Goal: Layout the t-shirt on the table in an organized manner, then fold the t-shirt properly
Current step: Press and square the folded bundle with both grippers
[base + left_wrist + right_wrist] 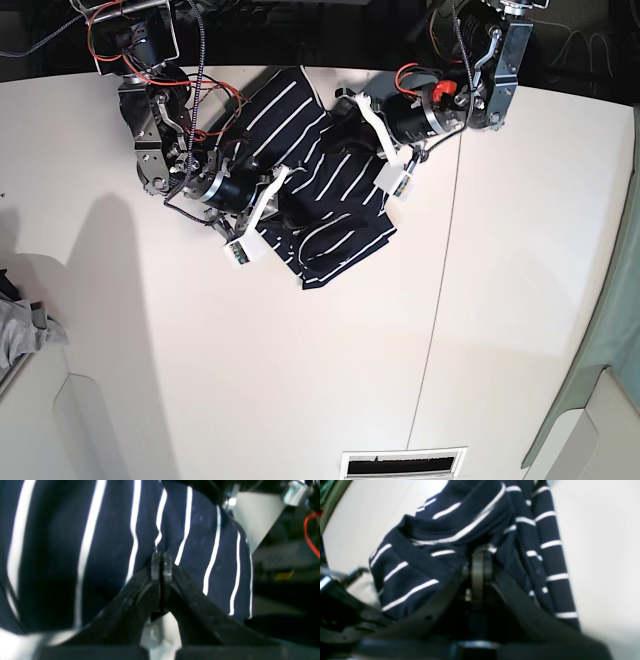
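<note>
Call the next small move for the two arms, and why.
Probably draw the two pincers apart sideways to spread the cloth. The left pincer and right pincer are both shut on the t-shirt, which lies mostly bunched and creased between the arms on the table, not yet laid flat, so folding looks premature.

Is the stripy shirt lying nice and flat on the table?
No, the t-shirt is bunched up in folds on the table, with the left hand and right hand both pinching it.
</note>
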`<state>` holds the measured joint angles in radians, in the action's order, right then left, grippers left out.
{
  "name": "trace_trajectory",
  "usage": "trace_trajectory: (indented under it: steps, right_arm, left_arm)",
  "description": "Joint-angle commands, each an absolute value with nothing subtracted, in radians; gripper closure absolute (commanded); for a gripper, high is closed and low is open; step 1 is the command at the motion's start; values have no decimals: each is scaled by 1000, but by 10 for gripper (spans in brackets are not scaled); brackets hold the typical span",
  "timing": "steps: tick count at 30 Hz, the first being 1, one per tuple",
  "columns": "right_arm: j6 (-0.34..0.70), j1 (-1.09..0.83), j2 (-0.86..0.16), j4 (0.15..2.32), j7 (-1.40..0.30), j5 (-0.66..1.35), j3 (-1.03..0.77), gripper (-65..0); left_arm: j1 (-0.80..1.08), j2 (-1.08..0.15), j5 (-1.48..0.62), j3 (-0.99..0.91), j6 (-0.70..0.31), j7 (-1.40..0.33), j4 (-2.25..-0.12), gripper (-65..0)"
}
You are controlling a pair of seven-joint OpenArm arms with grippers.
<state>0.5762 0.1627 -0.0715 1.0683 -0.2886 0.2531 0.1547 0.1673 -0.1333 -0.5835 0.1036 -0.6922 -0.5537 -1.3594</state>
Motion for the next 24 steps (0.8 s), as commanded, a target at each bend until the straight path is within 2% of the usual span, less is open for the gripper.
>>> trace_trajectory:
  steps: [1, 8, 12, 15, 24]
  right_arm:
    - [565, 177, -72, 1088, -306, 236, 155, 0]
    - [565, 169, -72, 1274, -341, 242, 155, 0]
    - [564, 169, -72, 1384, -353, 242, 152, 0]
    - [563, 170, -72, 1422, -422, 242, 127, 0]
    - [545, 168, -73, 1415, -471, 243, -104, 0]
  left_arm:
    - [136, -133, -600, 101, -698, -536, -1377, 0]
    - [83, -146, -715, 101, -698, -712, -1461, 0]
    - [102, -195, -761, 101, -698, -722, -1576, 0]
    - [127, -217, -763, 101, -698, -723, -1625, 0]
    - [205, -216, -723, 101, -698, -722, -1623, 0]
